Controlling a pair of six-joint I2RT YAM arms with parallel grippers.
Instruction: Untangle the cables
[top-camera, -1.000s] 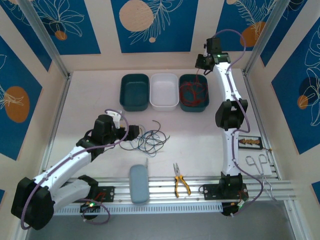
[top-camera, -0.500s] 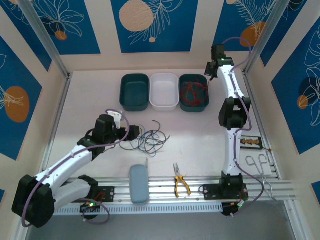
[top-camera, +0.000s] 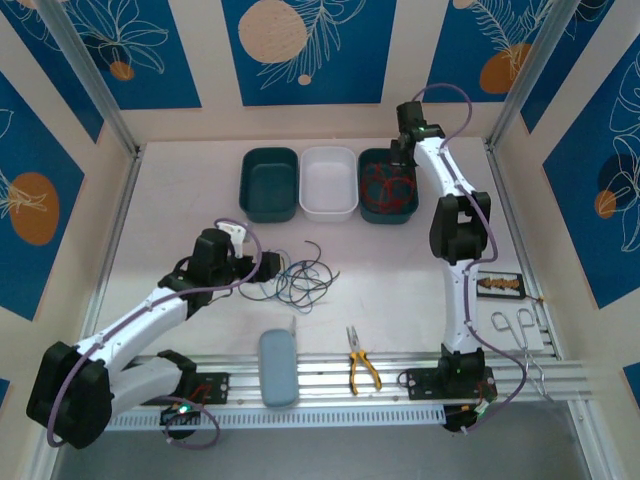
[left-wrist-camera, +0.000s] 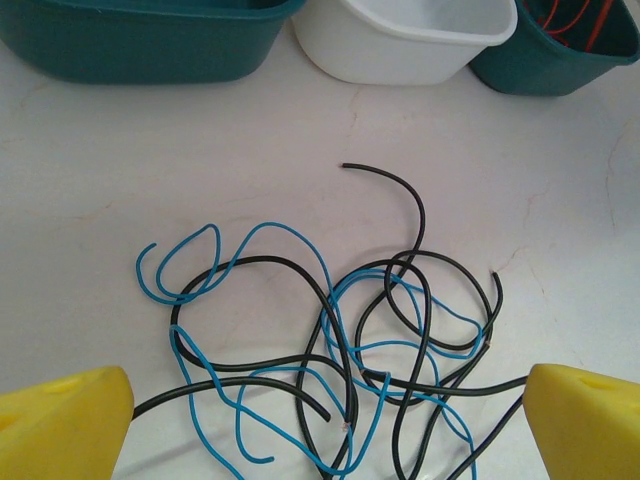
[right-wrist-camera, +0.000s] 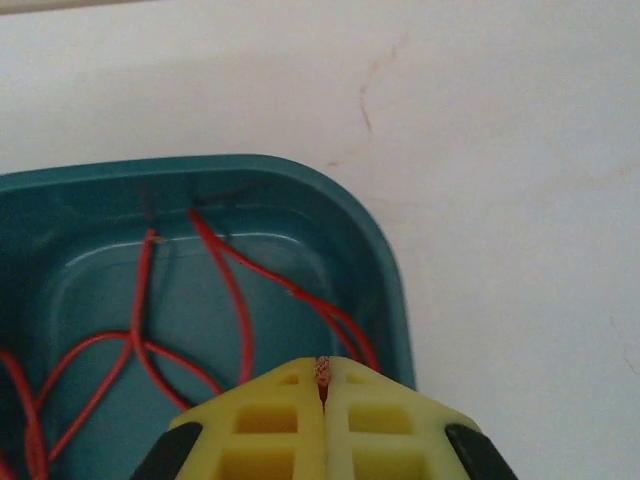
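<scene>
We hold a thin limp red wire (right-wrist-camera: 240, 320) pinched by its end in the right gripper (right-wrist-camera: 322, 385). The left gripper (left-wrist-camera: 328, 415) stands open, with a floppy blue-and-black wire tangle (left-wrist-camera: 328, 330) on the table below it (take the free black tip (left-wrist-camera: 345, 166) ahead).

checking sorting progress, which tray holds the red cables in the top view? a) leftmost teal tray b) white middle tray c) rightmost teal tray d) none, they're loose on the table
C: the red cables lie looped inside the rightmost teal tray, beside the white tray.
</scene>
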